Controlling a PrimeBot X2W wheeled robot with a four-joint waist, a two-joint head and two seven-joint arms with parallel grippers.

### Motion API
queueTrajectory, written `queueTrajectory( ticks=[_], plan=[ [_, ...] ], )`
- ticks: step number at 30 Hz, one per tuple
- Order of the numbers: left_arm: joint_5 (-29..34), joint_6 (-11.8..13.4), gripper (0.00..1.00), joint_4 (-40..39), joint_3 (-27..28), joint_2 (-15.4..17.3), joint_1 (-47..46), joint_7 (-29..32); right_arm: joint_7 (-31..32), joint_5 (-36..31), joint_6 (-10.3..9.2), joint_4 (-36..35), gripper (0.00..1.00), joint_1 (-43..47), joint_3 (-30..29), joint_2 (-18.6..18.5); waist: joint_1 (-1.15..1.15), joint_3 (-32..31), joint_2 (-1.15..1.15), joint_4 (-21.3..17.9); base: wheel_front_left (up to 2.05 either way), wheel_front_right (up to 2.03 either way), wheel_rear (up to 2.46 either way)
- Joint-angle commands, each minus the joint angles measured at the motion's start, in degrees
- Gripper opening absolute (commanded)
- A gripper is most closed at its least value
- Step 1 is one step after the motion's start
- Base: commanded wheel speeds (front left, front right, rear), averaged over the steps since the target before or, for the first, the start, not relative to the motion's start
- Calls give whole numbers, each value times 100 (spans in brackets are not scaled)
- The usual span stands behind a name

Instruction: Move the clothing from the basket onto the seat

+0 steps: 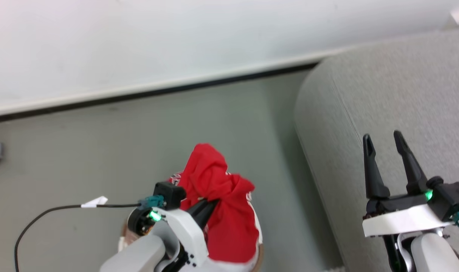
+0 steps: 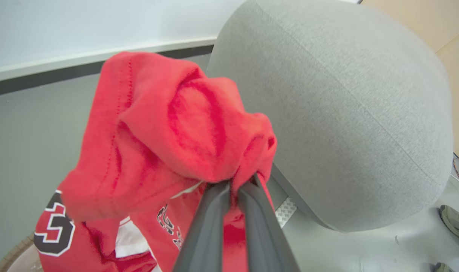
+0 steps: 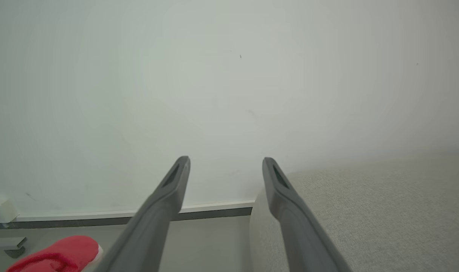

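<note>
Clothing (image 1: pixel 229 219), a red jersey, hangs bunched from the left gripper (image 2: pixel 235 186). Its jaws are clenched on a fold at their tips, and the rest trails down below them into the basket (image 2: pixel 14 252). The seat (image 1: pixel 384 90) lies to the right of those jaws, just past the cloth. The right gripper (image 1: pixel 384 140) hovers above the seat, jaws spread and holding nothing.
</note>
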Motion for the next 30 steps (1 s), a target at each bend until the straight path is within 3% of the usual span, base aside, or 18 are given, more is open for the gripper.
queueTrajectory(
  ticks=[1,17,30],
  plan=[
    [11,38,0,-112,69,31,59,-59,0,8,-12,35,100,119,-11,-22,1,-439,0,374,0,0,0],
    [434,782,0,-2312,1173,556,-160,-92,0,199,-12,211,100,605,444,-23,1,-1108,0,791,0,0,0],
    [247,1189,0,-3093,1423,916,55,43,1,314,-12,186,100,638,1044,-22,1,-1290,0,850,0,0,0]
  ],
)
